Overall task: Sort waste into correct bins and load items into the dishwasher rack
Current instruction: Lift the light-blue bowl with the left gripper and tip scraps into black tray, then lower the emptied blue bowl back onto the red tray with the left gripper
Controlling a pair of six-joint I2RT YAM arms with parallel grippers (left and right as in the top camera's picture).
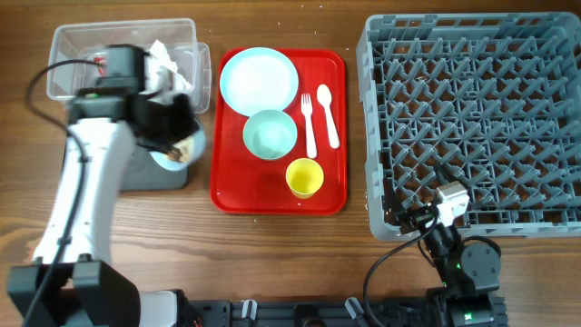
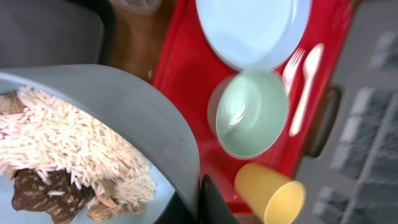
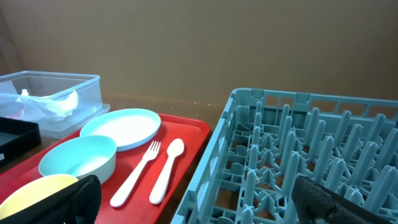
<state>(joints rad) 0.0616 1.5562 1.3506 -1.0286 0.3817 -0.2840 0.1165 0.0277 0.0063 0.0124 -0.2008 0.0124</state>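
Note:
My left gripper (image 1: 168, 127) is shut on the rim of a light blue-green bowl (image 2: 143, 124) and holds it tilted over the black tray (image 1: 145, 177). The bowl holds rice and brown food scraps (image 2: 68, 155). A crumpled napkin (image 1: 163, 59) and a red wrapper (image 1: 100, 62) lie in the clear tub (image 1: 68, 45). The plate (image 1: 259, 80), second bowl (image 1: 270, 133), yellow cup (image 1: 304, 177), fork (image 1: 309, 123) and spoon (image 1: 327, 113) sit on the red tray (image 1: 227, 182). My right gripper (image 3: 199, 205) is open and empty at the front left corner of the grey rack (image 1: 472, 118).
The red tray lies between the two bins on the left and the rack on the right. Bare wooden table (image 1: 272, 263) shows along the front edge. Cables trail from both arms near the front.

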